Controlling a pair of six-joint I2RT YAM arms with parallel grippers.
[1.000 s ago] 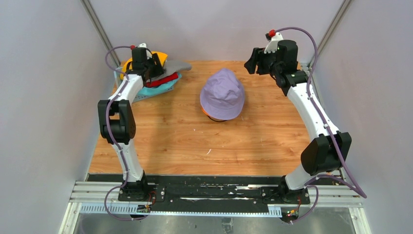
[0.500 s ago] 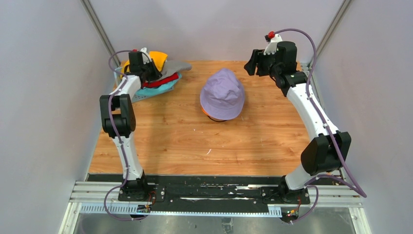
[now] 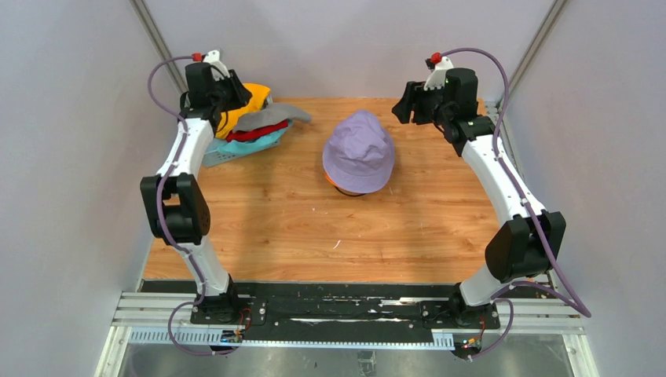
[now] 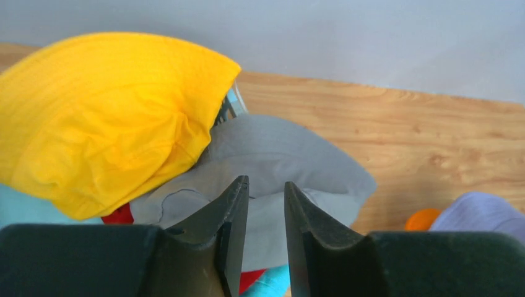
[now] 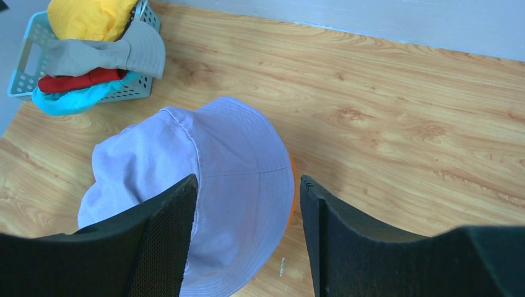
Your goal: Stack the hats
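A lavender hat sits mid-table over an orange hat whose rim peeks out below it. At the back left, a yellow hat, a grey hat, a red hat and a teal hat are piled in a basket. My left gripper hangs above that pile. In the left wrist view the left gripper has a narrow gap with nothing in it, the grey hat lying beneath. My right gripper is open, high over the lavender hat, touching nothing.
The light blue perforated basket holding the pile stands in the back left corner against the wall. Grey walls close in the table at the back and both sides. A small white speck lies on the wood nearer the front.
My left gripper has risen and drawn back toward the corner, its jaws closing and then parting a little. The grey hat's brim has shifted on the pile. The right arm stays put.
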